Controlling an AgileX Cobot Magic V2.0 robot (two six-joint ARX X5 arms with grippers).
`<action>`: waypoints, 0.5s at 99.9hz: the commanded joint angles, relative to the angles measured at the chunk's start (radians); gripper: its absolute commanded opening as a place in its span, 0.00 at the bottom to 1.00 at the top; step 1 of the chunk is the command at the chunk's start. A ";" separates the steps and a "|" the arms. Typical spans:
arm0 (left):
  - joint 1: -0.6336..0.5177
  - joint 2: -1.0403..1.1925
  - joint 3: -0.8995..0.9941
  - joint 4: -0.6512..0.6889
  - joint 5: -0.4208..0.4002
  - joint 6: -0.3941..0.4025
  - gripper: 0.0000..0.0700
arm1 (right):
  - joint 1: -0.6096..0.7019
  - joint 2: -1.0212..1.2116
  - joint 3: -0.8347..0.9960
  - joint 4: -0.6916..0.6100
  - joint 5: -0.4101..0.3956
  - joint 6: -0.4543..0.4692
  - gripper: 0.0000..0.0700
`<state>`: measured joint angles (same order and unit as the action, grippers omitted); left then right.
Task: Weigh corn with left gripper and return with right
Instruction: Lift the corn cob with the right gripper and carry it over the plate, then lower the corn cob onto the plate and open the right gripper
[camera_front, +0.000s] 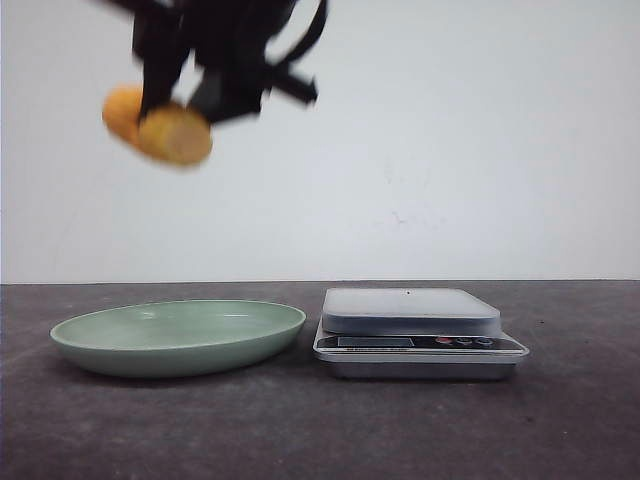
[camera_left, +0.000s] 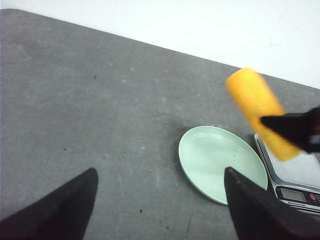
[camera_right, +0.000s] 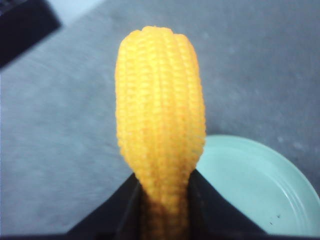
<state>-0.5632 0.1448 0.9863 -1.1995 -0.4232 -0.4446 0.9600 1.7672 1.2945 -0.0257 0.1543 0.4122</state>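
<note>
The corn is a yellow-orange cob held high in the air, above the left part of the pale green plate. My right gripper is shut on it; in the right wrist view the cob sticks out from between the two black fingers of that gripper. The left wrist view shows the corn with a right finger on it, above the plate. My left gripper is open and empty, high over the table beside the plate. It does not show in the front view.
A silver kitchen scale with an empty platform stands just right of the plate, also seen in the left wrist view. The plate holds nothing. The dark grey table ends at a white wall behind.
</note>
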 joint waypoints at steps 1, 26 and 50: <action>-0.005 -0.002 0.013 0.007 -0.006 0.006 0.68 | 0.003 0.061 0.021 0.002 0.025 0.061 0.00; -0.005 -0.002 0.013 0.001 -0.006 0.005 0.68 | -0.006 0.175 0.021 -0.063 0.139 0.199 0.00; -0.005 -0.002 0.013 -0.011 -0.006 0.005 0.68 | -0.007 0.187 0.021 -0.085 0.124 0.198 0.51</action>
<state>-0.5632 0.1448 0.9863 -1.2167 -0.4236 -0.4446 0.9417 1.9377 1.2964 -0.1265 0.2844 0.5919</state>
